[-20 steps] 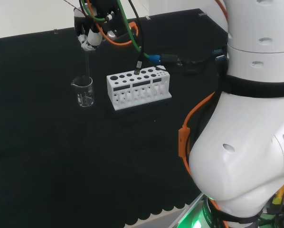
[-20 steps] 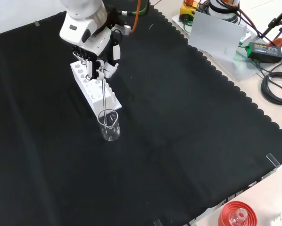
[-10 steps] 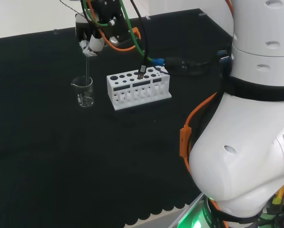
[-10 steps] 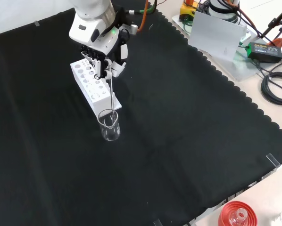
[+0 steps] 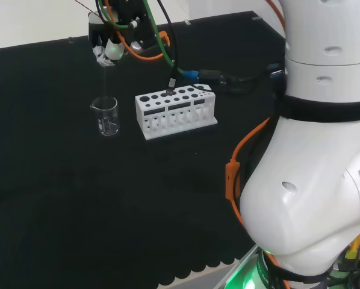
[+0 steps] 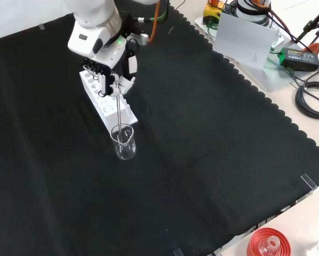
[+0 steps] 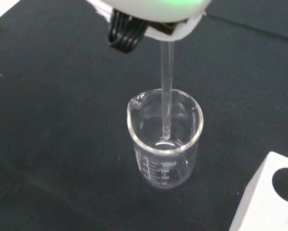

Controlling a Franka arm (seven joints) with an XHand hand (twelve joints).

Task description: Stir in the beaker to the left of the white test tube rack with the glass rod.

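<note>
Head view: big white arm links [image 5: 312,150] crowding right side, orange and green cables trailing above white test tube rack [image 5: 176,112]. Front view: red ribbed stand [image 6: 269,242] at lower edge, well apart from work area. Clear beaker [image 6: 124,142] just beside rack end on black-clothed desk [image 6: 202,160]; contents hard to make out. Glass rod [image 7: 166,86] faint in head view. Hand [image 6: 110,69] above beaker, fingers pinched on rod's top; rod hanging upright, tip inside beaker.
</note>
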